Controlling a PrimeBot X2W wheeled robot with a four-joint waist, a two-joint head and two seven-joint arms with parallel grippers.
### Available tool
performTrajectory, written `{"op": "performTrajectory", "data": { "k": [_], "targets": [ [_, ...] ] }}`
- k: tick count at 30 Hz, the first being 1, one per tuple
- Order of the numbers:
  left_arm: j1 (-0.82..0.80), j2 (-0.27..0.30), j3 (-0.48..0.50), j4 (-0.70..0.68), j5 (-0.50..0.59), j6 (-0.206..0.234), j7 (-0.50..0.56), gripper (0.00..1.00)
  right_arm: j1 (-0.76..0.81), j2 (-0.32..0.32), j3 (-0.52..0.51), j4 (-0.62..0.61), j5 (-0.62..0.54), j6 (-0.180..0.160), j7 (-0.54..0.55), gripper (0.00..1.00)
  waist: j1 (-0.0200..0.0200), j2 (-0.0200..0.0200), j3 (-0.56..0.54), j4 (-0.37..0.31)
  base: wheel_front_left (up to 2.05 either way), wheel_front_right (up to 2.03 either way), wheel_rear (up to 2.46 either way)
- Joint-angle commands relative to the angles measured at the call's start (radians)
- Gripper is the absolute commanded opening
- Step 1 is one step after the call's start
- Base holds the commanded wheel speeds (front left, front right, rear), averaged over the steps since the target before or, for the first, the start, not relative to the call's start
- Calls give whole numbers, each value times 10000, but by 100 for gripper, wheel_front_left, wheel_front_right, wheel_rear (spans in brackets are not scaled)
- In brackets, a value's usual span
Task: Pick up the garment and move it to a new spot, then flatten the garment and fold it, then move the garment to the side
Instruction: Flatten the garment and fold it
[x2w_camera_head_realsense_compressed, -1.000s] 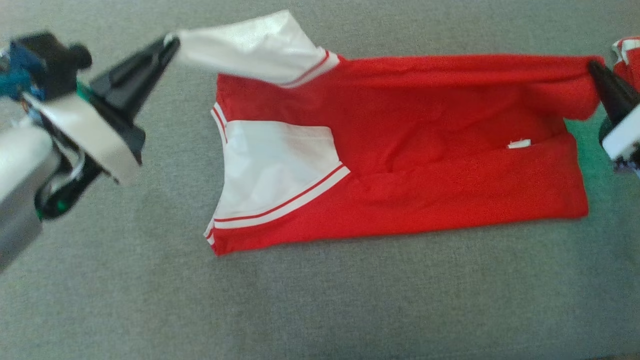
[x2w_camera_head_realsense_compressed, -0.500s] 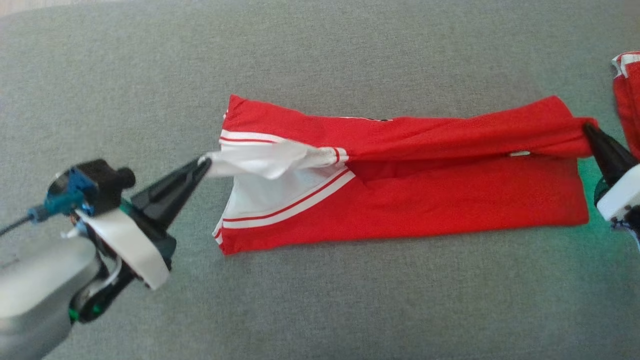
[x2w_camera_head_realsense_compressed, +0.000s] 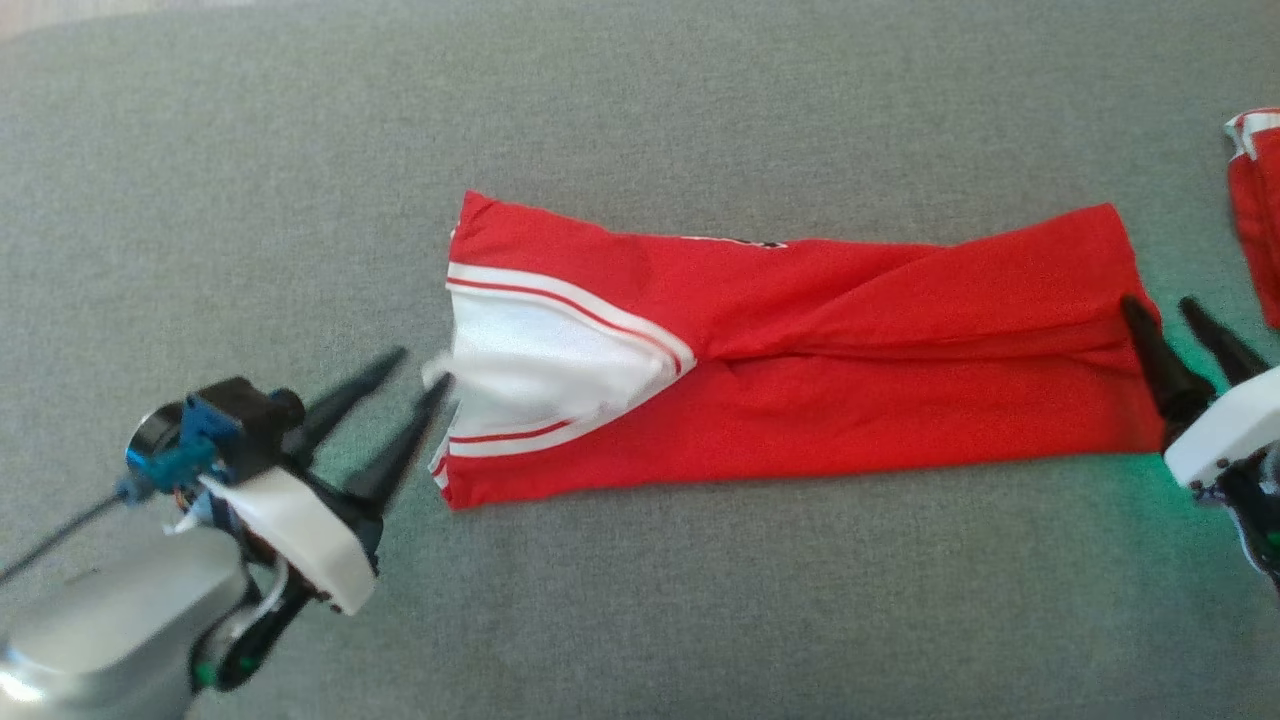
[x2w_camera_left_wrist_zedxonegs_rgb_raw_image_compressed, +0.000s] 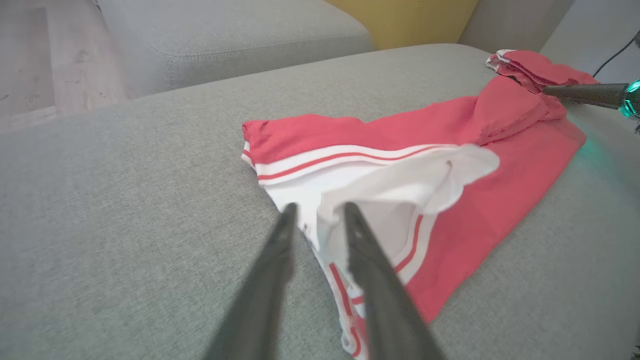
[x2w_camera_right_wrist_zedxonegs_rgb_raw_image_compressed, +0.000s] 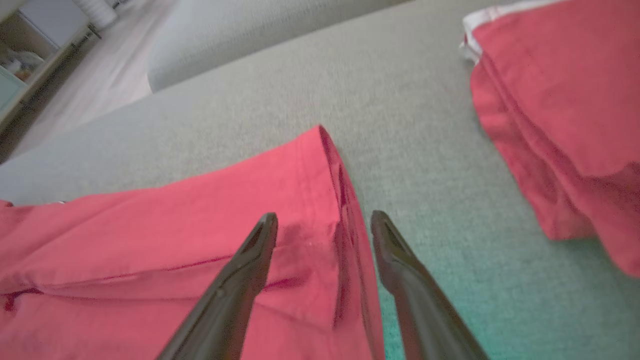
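Lying flat on the grey couch (x2w_camera_head_realsense_compressed: 640, 110), the red and white garment (x2w_camera_head_realsense_compressed: 820, 400) is folded long. Both the left end effector (x2w_camera_head_realsense_compressed: 422, 365) and the right end effector (x2w_camera_head_realsense_compressed: 1157, 301) stand open, holding nothing. The cloth looks soft, light and floppy; pinch its two ends.

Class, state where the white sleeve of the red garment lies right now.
In the head view the white sleeve lies folded onto the left end of the red garment, right beside the open left tool.
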Motion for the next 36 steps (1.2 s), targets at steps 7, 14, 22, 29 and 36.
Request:
{"op": "performTrajectory", "data": {
  "k": [7, 14, 22, 29, 36],
  "targets": [
    [1717, -1332, 3184, -226, 1179, 2925, -449, 100, 1218, 633, -1402, 85, -1219, 67, -2082, 100, 0, 0, -507, 99, 0, 0, 0],
    [5181, -3878, 7362, -1400, 5304, 4502, -453, 100, 2102, 1918, -2825, 256, -2357, 67, -2810, 100, 0, 0, -1094, 454, 0, 0, 0],
    [6935, -5606, 8150, -1711, 7718, 3630, -454, 100, 1814, 2399, -4088, 718, -3295, 67, -2250, 100, 0, 0, -1363, 1136, 0, 0, 0],
    [7030, -6232, 8324, -1499, 9026, 2803, -455, 100, 1291, 2480, -4979, 1956, -3821, 67, -1313, 100, 0, 0, -1223, 1744, 0, 0, 0],
    [7059, -6540, 8905, -1294, 9461, 2256, -455, 100, 1209, 2636, -4658, 2212, -3604, 67, -293, 0, 0, 0, -1197, 1877, 0, 0, 0]
  ]
}}
